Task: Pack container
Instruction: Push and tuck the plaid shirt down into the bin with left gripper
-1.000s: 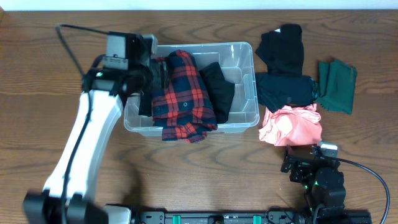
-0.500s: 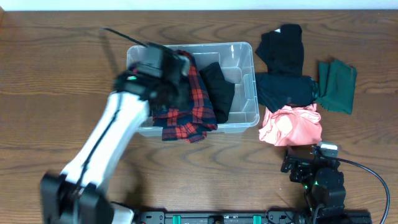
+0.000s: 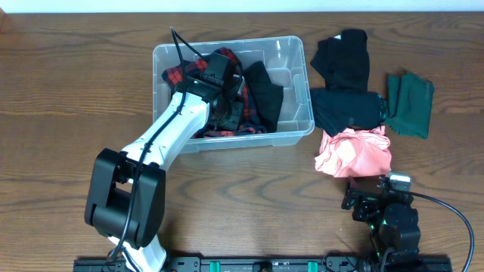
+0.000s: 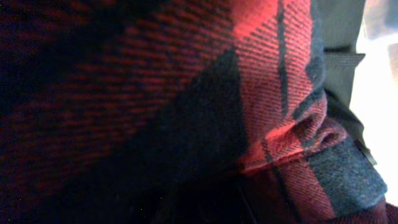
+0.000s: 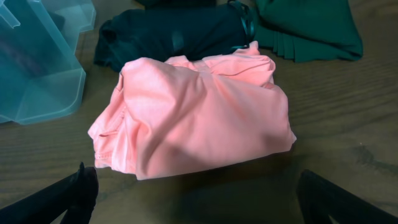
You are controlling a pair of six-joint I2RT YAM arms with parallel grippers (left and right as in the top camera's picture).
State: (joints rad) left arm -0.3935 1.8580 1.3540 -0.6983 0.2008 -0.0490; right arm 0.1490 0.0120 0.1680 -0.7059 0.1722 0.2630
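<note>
The clear container (image 3: 291, 57) stands at the table's middle back, holding a red-and-black plaid shirt (image 3: 225, 57) and a black garment (image 3: 265, 94). My left gripper (image 3: 227, 112) is down inside the container, pressed into the plaid shirt. The left wrist view shows mostly plaid cloth (image 4: 267, 81) close up, and the fingers are hidden in shadow. My right gripper (image 5: 199, 190) is open and empty at the front right, just in front of a pink garment (image 5: 193, 118). A corner of the container (image 5: 37, 68) shows at the left of the right wrist view.
To the right of the container lie two black garments (image 3: 344, 57) (image 3: 348, 109), a dark green one (image 3: 410, 104) and the pink one (image 3: 354, 151). The right arm's base (image 3: 393, 227) sits at the front edge.
My left arm has swung from the container's left rim into it and pushed the plaid shirt down, so it no longer hangs over the front wall. The container has slid slightly backwards. The right arm is still.
</note>
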